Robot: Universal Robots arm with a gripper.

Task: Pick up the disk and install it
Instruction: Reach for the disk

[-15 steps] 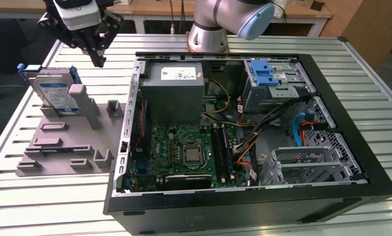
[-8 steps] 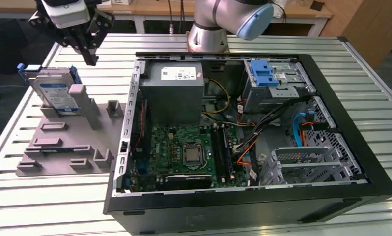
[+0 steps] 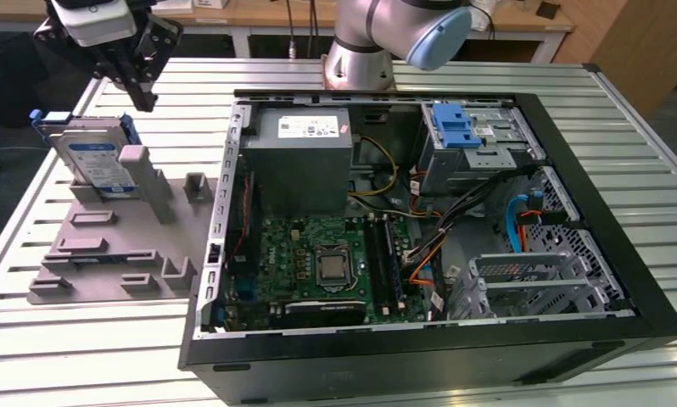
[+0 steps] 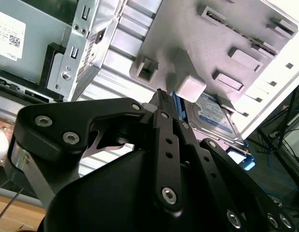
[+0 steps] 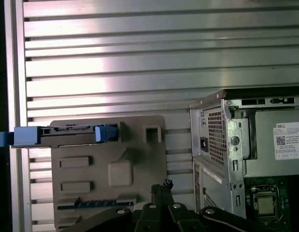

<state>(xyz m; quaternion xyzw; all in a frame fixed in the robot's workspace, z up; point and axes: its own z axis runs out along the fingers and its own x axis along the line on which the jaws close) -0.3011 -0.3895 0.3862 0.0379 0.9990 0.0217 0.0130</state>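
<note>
One flat, rectangular silver disk (image 3: 95, 161), labelled in white and blue and edged by a blue plastic frame, was seen standing upright in a slot of the grey plastic fixture plate (image 3: 103, 248), at the exterior view's left. The plate was laid on the ribbed aluminium table (image 3: 78, 356), just beside the open black computer case (image 3: 429, 352).

The black two-fingered gripper (image 3: 146, 103) was held above the disk, slightly toward the exterior view's right of it and apart from it. Nothing was touched by it.

In the second wrist view the gripper (image 4: 161, 95) was shown with its fingers brought together and nothing carried between them. The disk (image 4: 213, 116) was seen beyond the tips, partly hidden behind a raised block of the fixture plate (image 4: 202, 43).

In the first wrist view the gripper (image 5: 165, 184) was likewise seen closed and empty. There the disk (image 5: 67, 137) was presented edge-on along one side of the fixture plate (image 5: 115, 150), with the blue ends of its frame projecting. The perforated metal wall of the computer case (image 5: 215, 140) was seen close to the plate.

Inside the case, a large grey metal power supply box (image 3: 304, 161) with a small white sticker was mounted above a green motherboard (image 3: 316, 263). A bare blue plastic bracket (image 3: 454, 127) was seated on a grey metal cage toward the exterior view's right. Bundles of coloured cables were strung between them.
</note>
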